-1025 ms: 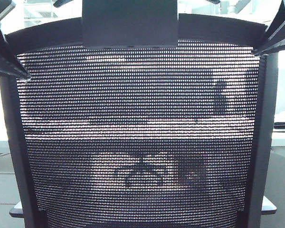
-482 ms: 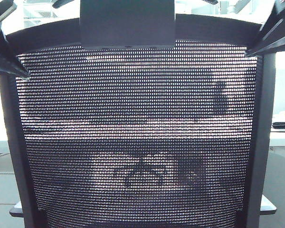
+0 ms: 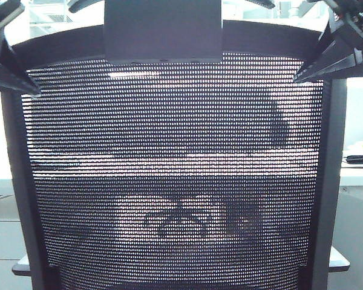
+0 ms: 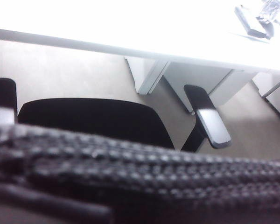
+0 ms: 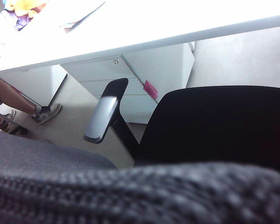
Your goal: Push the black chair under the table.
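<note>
Exterior: the chair (image 3: 175,175) fills your view, left gripper (image 3: 12,78) and right gripper (image 3: 327,63) at its upper corners; finger state unclear. Wrist views: seat short of the table (image 4: 130,28). Mesh gives; push the stiff frame; it likely rolls easily.

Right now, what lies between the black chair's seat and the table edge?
Bare floor only, in both wrist views: the black chair seat stops short of the table. Neither hand shows there.
</note>
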### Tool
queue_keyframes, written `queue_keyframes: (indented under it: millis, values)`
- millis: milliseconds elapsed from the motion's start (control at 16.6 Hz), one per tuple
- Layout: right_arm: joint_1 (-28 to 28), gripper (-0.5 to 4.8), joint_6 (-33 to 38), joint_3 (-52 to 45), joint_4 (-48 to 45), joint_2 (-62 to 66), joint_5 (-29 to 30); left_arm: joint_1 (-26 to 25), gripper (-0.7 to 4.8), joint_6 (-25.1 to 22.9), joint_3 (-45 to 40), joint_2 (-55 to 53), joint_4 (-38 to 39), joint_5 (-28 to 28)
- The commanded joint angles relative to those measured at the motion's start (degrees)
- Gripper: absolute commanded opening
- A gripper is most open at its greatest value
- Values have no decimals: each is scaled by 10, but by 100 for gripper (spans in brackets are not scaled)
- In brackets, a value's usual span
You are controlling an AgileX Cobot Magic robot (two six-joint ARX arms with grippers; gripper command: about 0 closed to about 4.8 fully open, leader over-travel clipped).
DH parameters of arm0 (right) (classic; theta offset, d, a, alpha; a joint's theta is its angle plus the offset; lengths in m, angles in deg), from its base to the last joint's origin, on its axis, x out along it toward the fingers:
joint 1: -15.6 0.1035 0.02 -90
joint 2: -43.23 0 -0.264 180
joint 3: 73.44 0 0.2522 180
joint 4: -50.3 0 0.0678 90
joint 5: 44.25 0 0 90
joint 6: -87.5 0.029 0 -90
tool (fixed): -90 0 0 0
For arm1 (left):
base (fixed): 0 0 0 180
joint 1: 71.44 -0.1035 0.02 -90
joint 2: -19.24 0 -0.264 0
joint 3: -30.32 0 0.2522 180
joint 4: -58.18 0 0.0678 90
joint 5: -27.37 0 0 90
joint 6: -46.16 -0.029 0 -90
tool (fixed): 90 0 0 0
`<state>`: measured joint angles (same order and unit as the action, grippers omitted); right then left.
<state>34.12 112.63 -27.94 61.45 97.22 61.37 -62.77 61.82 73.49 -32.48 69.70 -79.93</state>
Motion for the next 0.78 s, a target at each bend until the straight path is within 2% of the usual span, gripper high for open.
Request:
queue_keyframes:
  millis: [60, 362, 663, 784]
  values:
    - [-6, -5, 2, 7, -73, 18, -42, -5, -6, 15, 6, -38, -74, 44]
    - [-10, -5, 1, 7, -101, 41, -57, -5, -6, 4, 6, -73, -118, 58]
    - [-26, -5, 3, 12, -154, 86, -52, -6, -6, 13, 8, -144, -218, 62]
    - [-26, -5, 3, 18, -166, 100, -53, -6, -6, 6, 17, -163, -229, 72]
